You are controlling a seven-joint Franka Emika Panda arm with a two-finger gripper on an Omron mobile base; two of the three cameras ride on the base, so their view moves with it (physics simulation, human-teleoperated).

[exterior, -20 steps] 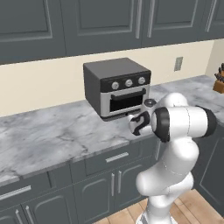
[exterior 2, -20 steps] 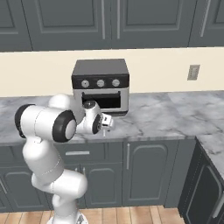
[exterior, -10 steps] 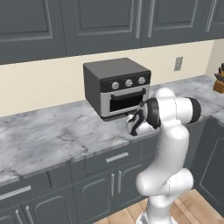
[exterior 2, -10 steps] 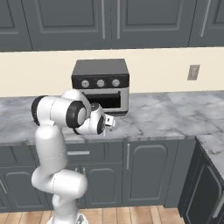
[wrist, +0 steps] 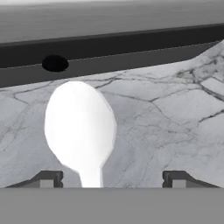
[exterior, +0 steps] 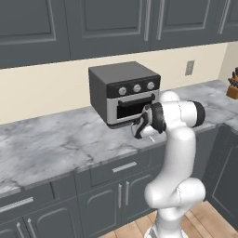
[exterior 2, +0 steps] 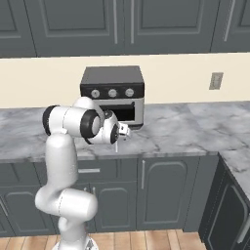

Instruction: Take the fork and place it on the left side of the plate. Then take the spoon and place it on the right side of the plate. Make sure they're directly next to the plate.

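A pale spoon [wrist: 81, 127] fills the hand view's left middle. Its round bowl points toward the oven and its thin handle runs down between my fingertips [wrist: 48, 178]. My gripper [wrist: 111, 177] stands open, with both tips well clear of the handle. From the base views, the gripper [exterior: 138, 130] [exterior 2: 119, 133] hovers low over the marble counter's front edge [exterior: 93, 162], just in front of the toaster oven. The fork and the plate are out of view.
A dark toaster oven [exterior: 123, 93] [exterior 2: 112, 93] stands at the back of the counter, and its underside [wrist: 109, 48] looms just beyond the spoon. A knife block [exterior: 232, 86] sits far right. Grey cabinets hang above and stand below the counter.
The arm's upper links have swung up and over, while the hand has stayed low in front of the toaster oven.
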